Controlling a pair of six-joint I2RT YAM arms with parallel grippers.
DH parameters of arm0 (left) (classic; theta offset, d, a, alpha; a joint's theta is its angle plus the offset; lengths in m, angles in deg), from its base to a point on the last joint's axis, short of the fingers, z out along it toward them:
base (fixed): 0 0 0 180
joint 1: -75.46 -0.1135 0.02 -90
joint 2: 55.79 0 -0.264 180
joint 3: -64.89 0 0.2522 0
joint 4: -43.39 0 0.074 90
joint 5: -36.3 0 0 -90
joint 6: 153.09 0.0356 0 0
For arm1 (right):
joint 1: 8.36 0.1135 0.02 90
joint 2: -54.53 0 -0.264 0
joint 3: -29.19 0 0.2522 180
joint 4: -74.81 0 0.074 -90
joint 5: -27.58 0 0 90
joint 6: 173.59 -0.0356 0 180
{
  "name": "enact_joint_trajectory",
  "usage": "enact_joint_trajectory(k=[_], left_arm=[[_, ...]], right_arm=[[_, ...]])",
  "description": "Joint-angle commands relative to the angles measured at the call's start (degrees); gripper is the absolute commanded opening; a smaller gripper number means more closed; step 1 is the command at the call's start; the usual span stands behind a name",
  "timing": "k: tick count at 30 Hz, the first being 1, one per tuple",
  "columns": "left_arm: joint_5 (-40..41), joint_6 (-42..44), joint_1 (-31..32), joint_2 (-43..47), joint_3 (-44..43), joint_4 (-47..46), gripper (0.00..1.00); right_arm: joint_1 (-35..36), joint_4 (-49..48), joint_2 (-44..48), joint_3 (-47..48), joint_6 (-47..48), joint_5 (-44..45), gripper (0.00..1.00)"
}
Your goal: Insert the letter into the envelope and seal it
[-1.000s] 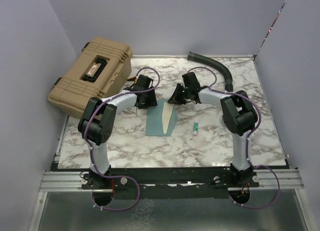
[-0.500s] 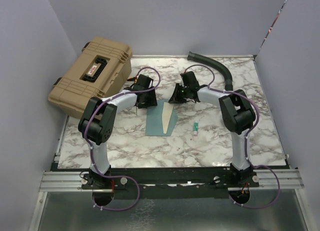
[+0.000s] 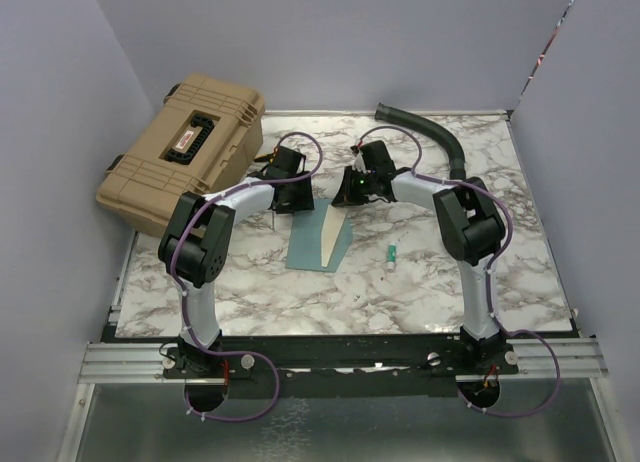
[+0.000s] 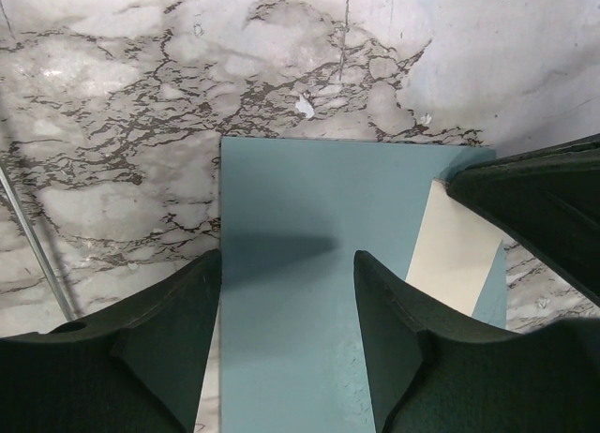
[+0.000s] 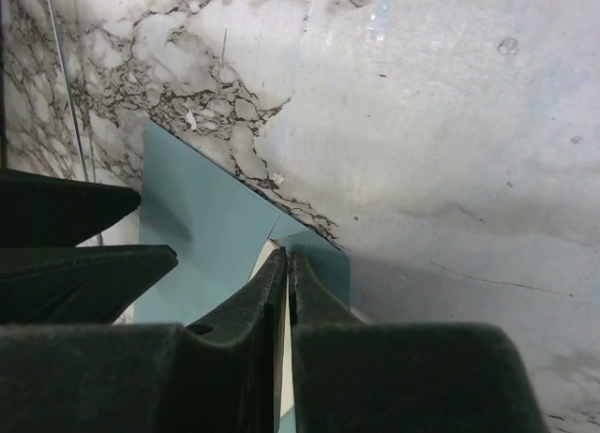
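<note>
Fingers of the right gripper [image 5: 286,260] are pinched shut on a pale-lined edge at a corner of the envelope [image 5: 202,208]. Just beside it, the left gripper [image 4: 286,264] hangs open above the teal sheet. Beyond the envelope's far edge lies bare marble table [image 4: 112,96]; a tan case [image 3: 185,152] sits off to the left gripper's left.

Teal envelope [image 3: 305,249] lies flat mid-table, pointing 12 o'clock; the letter [image 3: 329,234] shows as a pale wedge along its 3 o'clock side.
</note>
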Motion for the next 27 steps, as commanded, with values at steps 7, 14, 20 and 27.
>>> enact_joint_trajectory(k=[7, 14, 20, 27], left_arm=[[-2.72, 0.17, 0.0, -4.1, 1.8, 2.18, 0.6], [-2.74, 0.17, -0.08, -3.85, 2.19, 2.08, 0.6], [-1.64, 0.43, -0.07, -3.15, 2.7, 2.07, 0.6], [-1.27, 0.52, -0.08, -2.48, 3.66, 2.03, 0.6]], right_arm=[[1.55, 5.16, -4.86, 0.75, 6.65, -7.54, 0.07], [1.52, 6.46, -5.09, 2.14, 8.07, -7.67, 0.05], [1.24, 6.9, 0.5, 2.18, 4.89, -5.12, 0.07], [0.52, 6.95, 11.22, -2.13, -7.15, 5.96, 0.45]])
